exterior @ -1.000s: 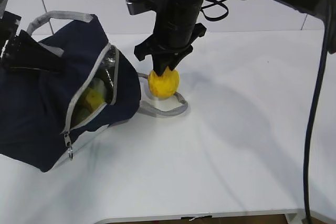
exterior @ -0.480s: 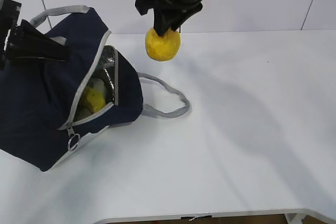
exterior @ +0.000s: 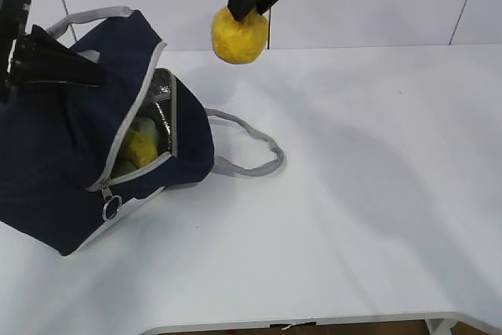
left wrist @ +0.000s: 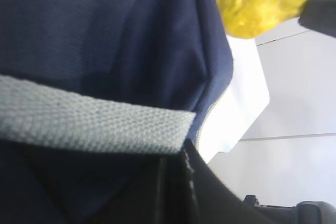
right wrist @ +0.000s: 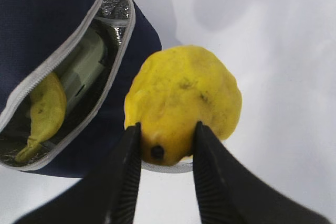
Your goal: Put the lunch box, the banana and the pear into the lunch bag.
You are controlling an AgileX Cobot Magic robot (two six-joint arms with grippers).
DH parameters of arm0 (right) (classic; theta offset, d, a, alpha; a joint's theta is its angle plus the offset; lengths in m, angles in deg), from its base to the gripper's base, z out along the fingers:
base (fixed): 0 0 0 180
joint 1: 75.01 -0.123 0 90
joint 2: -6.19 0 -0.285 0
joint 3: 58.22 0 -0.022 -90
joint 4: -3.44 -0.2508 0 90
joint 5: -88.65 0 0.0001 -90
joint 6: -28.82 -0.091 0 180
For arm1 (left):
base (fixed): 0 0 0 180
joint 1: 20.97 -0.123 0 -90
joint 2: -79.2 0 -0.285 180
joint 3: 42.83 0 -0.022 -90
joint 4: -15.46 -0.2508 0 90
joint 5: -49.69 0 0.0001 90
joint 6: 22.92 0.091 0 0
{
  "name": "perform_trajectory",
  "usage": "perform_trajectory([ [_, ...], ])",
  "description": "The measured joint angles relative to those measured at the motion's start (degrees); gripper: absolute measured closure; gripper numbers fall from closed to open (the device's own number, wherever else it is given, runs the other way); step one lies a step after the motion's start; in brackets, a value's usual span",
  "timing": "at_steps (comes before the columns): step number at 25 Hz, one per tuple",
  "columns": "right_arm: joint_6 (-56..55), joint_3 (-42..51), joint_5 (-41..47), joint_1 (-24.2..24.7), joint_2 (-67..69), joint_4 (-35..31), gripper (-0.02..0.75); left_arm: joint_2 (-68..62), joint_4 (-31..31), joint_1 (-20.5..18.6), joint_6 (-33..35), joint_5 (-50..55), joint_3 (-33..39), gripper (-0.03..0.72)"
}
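Note:
My right gripper is shut on the bumpy yellow pear and holds it high above the table, just right of the lunch bag's opening. In the right wrist view both fingers clamp the pear at its stem end. The navy lunch bag lies on the left with its zipper open. Inside lie the banana and the pale green-lidded lunch box. My left gripper is shut on the bag's upper side by the grey handle and holds the mouth up.
The bag's second grey handle lies looped on the white table, below the pear. The zipper's ring pull hangs at the bag's lower end. A white wall stands behind; the table's front edge is near the bottom.
My right gripper has lifted the pear off the table beside the handle loop, up and slightly left. The left gripper has risen slightly, lifting the bag's upper side a little.

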Motion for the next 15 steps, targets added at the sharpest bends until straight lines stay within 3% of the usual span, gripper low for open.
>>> perform_trajectory([
  [6,1.99,0.0,0.17,1.13,-0.21,-3.22,0.479,0.0,0.41,0.0,0.0,0.73,0.0,0.697],
  [15,8.2,6.61,0.17,7.51,-0.57,-15.5,0.48,0.0,0.66,0.0,0.0,1.09,0.0,0.697],
])
